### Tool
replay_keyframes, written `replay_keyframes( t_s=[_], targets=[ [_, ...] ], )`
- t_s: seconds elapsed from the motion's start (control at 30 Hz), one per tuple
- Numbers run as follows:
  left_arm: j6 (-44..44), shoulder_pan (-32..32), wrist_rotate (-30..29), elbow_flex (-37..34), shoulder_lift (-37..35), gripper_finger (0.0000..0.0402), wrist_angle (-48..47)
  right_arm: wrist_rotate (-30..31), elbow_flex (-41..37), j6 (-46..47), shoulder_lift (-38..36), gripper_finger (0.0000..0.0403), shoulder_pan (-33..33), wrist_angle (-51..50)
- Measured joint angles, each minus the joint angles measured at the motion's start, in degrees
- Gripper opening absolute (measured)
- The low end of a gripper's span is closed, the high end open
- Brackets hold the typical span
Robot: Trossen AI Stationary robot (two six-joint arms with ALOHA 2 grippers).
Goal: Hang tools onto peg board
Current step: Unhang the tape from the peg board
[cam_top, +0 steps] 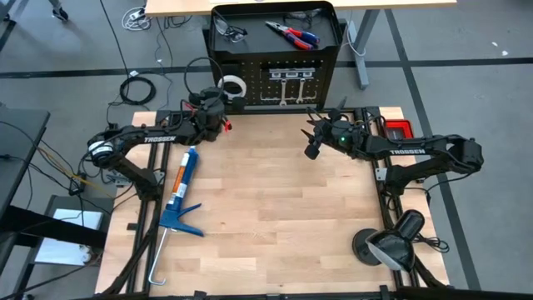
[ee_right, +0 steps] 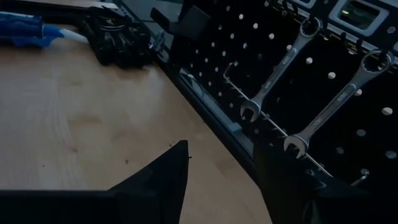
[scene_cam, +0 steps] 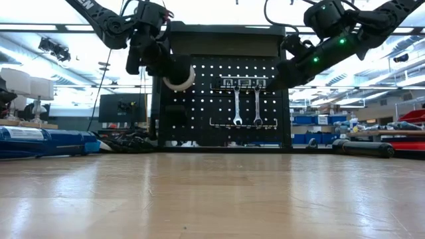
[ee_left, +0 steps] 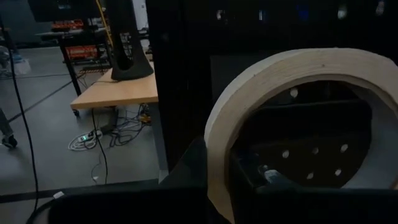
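Note:
The black peg board [cam_top: 275, 79] stands upright at the table's far edge. Two silver wrenches [scene_cam: 236, 105] [scene_cam: 257, 105] hang on it by their ring ends. Red-and-blue pliers [cam_top: 291, 35] and black-framed safety glasses [cam_top: 231, 32] lie in its top tray. My left gripper [cam_top: 218, 102] is shut on a cream tape roll [cam_top: 234, 87] in front of the board's left half. My right gripper [cam_top: 321, 125] hovers open and empty before the board's right half, close to the wrenches [ee_right: 323, 118]. My left gripper pinches the tape roll's wall [ee_left: 214, 155] at its lower part, one finger [ee_left: 261, 177] inside the ring and the other outside. The fingers point about level toward the peg board. The roll stands on edge, clear of the table; whether it touches the board I cannot tell.
A big blue caulking gun [cam_top: 179, 196] lies along the table's left side. A black lamp [cam_top: 391, 242] sits at the near right corner and a red item [cam_top: 398, 129] at the far right. Cables [cam_top: 141, 87] trail on the floor to the left of the board.

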Motion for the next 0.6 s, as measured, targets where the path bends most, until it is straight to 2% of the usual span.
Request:
replay_keyframes(
  t_s=[0.23, 0.4, 0.6],
  targets=[
    [1.49, -0.75, -0.87, 0.00, -1.23, 0.0021, -0.50, 0.00, 0.00, -0.11, 0.00, 0.0187, 0.00, -0.24],
    [2.01, -2.36, -5.18, 0.11, -1.34, 0.0021, -2.72, 0.00, 0.00, -0.09, -0.01, 0.0187, 0.00, -0.22],
    [4.88, -3.68, -7.75, 0.11, -1.34, 0.0032, -3.70, -0.02, 0.00, -0.09, -0.01, 0.0186, 0.00, -0.22]
  ],
)
